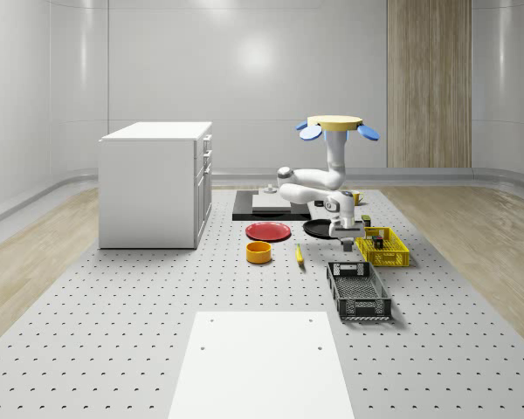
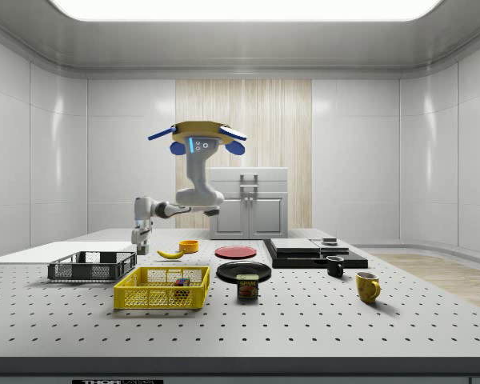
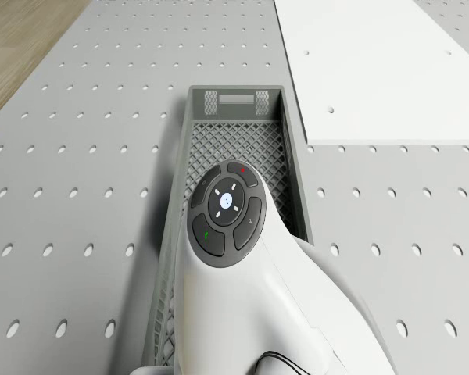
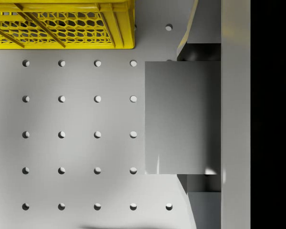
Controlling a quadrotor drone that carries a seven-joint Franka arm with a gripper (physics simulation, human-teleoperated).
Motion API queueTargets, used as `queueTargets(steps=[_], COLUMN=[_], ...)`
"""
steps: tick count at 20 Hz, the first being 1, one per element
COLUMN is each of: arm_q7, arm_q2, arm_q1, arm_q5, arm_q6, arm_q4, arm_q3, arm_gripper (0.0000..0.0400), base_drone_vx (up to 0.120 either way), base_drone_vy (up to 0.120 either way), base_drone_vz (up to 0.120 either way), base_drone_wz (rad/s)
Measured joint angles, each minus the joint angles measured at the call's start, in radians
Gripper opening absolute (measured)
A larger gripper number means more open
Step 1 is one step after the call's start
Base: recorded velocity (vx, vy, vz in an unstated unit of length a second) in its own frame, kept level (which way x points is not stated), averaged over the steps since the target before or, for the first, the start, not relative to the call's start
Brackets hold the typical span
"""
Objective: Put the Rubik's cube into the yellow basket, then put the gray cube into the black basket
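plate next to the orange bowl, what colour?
Red; clearest in the whole-scene view, flat on the table.

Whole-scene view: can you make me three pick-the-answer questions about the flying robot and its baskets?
1. Where is the Rubik's cube? A on the red plate B in the yellow basket C on the cabinet
2. How many baskets are on the table? A one B two C four
3. What is the hand doing? A open, empty B shut on the gray cube C holding a banana
Answers: B, it shows inside the yellow walls; B, one yellow, one black basket; B, the cube sits clamped in it; the drone hovers above the table.
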Motion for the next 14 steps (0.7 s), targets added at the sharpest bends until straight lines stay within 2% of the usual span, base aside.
queueTargets(steps=[14], arm_q7=[0.001], arm_q2=[-0.005], arm_q1=[-0.002], arm_q5=[0.002], arm_q6=[0.005], arm_q4=[0.000], arm_q3=[0.001], arm_gripper=[0.0250], base_drone_vx=[0.120], base_drone_vy=[0.000], base_drone_vz=[0.000], base_drone_wz=[0.000])
